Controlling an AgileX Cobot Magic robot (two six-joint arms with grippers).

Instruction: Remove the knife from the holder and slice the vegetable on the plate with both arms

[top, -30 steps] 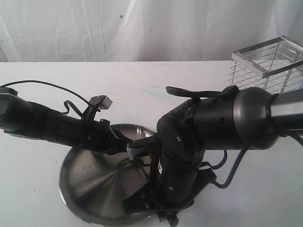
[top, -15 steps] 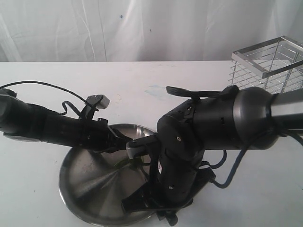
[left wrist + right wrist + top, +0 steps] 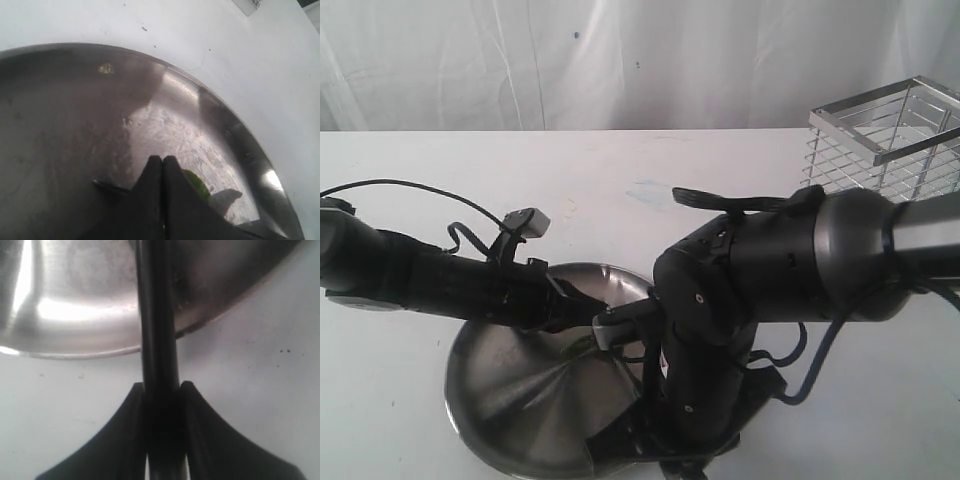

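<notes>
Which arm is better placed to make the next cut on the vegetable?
Right. The right gripper clamps the knife, reaching over the plate; the left gripper is shut beside the vegetable.

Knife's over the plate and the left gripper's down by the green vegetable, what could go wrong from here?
1. The left gripper is shut with the vegetable beside its tips, not between them, so the piece may slide under the blade.
2. The knife, clamped in the right gripper, crosses the plate rim and sits close to the left gripper; it could strike either.
</notes>
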